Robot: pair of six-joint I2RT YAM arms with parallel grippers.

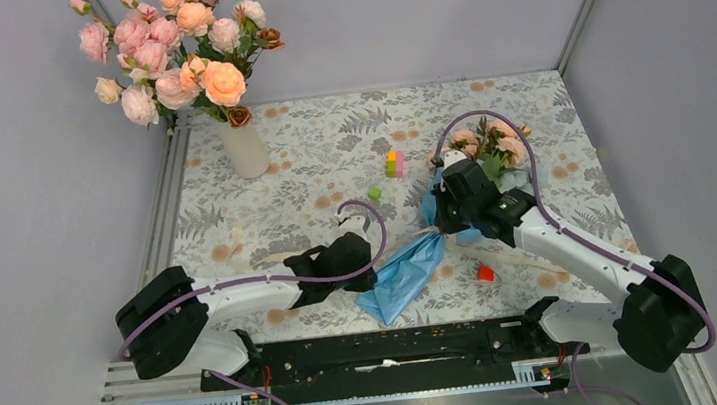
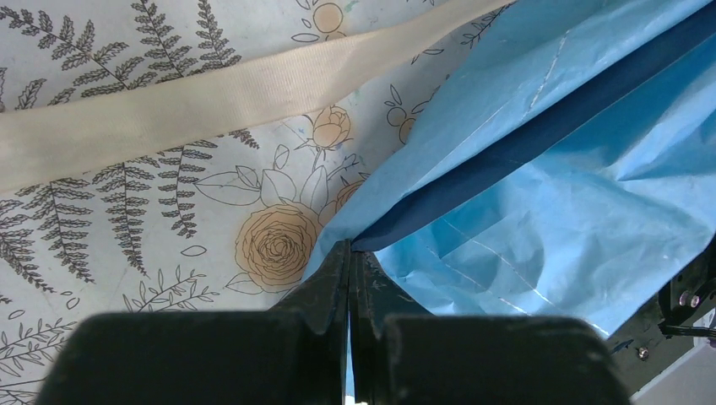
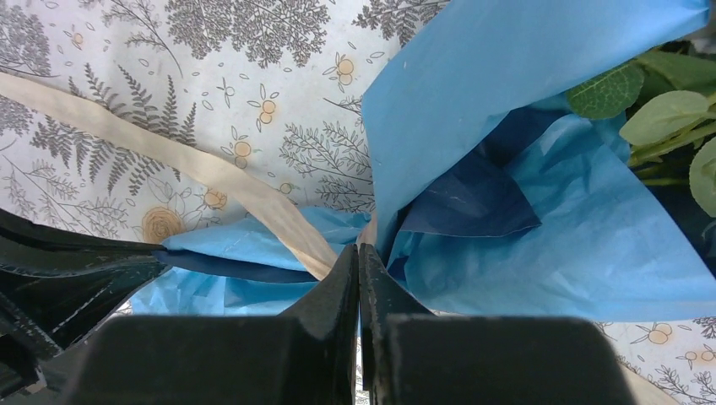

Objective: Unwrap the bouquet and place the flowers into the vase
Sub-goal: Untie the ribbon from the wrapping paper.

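The bouquet (image 1: 419, 261) lies on the table, its light blue and navy paper (image 2: 540, 194) crinkled and gathered tight at its middle. Peach flowers (image 1: 487, 145) stick out at its far end, and green leaves (image 3: 667, 114) show in the right wrist view. A cream ribbon (image 2: 211, 93) trails loose over the table. My left gripper (image 2: 350, 246) is shut on the paper's near edge. My right gripper (image 3: 359, 251) is shut where the ribbon (image 3: 253, 202) and a paper fold meet. The off-white vase (image 1: 246, 150) stands at the back left, apart from both grippers, with pink and peach roses in it.
Small toy blocks lie round the bouquet: a yellow, green and pink cluster (image 1: 394, 165), a green one (image 1: 374, 193) and a red one (image 1: 485, 273). Grey walls close in the left, back and right. A metal rail (image 1: 165, 198) runs along the table's left edge.
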